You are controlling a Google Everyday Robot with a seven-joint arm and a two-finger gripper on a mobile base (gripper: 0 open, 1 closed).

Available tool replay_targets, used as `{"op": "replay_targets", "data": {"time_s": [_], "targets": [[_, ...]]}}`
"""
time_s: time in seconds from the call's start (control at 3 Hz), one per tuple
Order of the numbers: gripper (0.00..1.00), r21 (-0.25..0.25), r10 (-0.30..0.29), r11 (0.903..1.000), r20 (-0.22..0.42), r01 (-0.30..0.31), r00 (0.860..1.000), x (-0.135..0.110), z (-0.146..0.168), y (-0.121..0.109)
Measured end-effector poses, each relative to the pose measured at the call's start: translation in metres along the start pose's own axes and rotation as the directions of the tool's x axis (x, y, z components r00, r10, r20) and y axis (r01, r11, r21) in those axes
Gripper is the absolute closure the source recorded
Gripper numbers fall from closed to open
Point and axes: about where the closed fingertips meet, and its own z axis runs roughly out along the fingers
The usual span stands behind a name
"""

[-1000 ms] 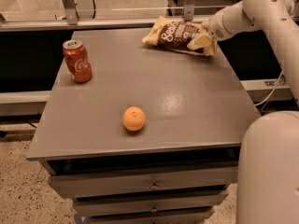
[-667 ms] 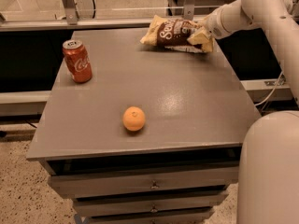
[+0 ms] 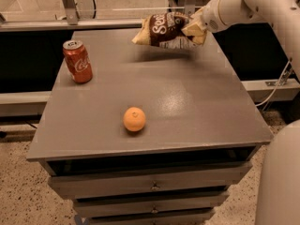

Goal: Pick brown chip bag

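Note:
The brown chip bag, with pale tan edges and a dark brown centre panel with white lettering, hangs in the air above the far right part of the grey table. Its shadow falls on the tabletop below. My gripper reaches in from the upper right on a white arm and is shut on the bag's right end, holding it lifted and roughly level.
A red soda can stands upright at the table's far left. An orange lies near the front middle. Drawers sit under the tabletop. The robot's white body fills the lower right.
The gripper has raised the chip bag off the tabletop and carried it slightly left; the bag now hangs clear with a shadow under it. Can and orange have not moved.

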Motion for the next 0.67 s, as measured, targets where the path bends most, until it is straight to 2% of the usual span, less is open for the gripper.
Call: {"op": "replay_targets", "data": {"time_s": [0.33,0.67], "targets": [[1.00,-0.003,0.045,0.9990,0.082,-0.045,0.996,-0.039,-0.023,0.017],[1.00,-0.024,0.124,0.9923,0.133,-0.122,0.983,-0.064,-0.045,0.033]]}}
